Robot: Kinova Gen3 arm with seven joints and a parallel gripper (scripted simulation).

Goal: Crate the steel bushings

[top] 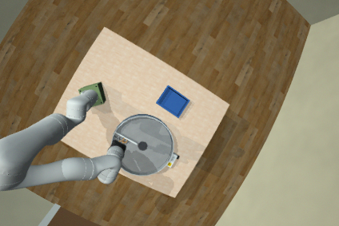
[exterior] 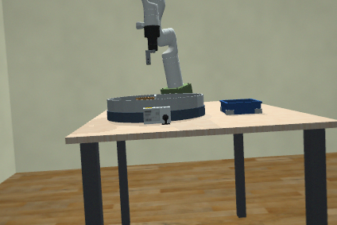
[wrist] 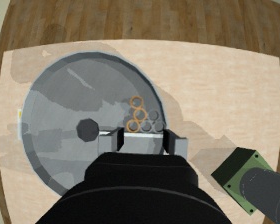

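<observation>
The round grey turning table [top: 145, 144] stands near the table's front edge; it also shows in the side view [exterior: 156, 107] and the wrist view [wrist: 91, 129]. Several bushings lie in a cluster near its rim in the wrist view: brass-coloured rings [wrist: 135, 113] and grey steel ones [wrist: 151, 125], partly hidden by my fingers. My gripper [wrist: 143, 136] [exterior: 148, 57] is open and empty, high above that cluster. The blue crate [top: 173, 101] sits apart from the turning table, also seen in the side view [exterior: 241, 106].
A green block [top: 93, 91] holds the arm's base at the table's left side, seen too in the wrist view [wrist: 243, 177]. A small control box [exterior: 156, 114] is fixed to the turning table's front rim.
</observation>
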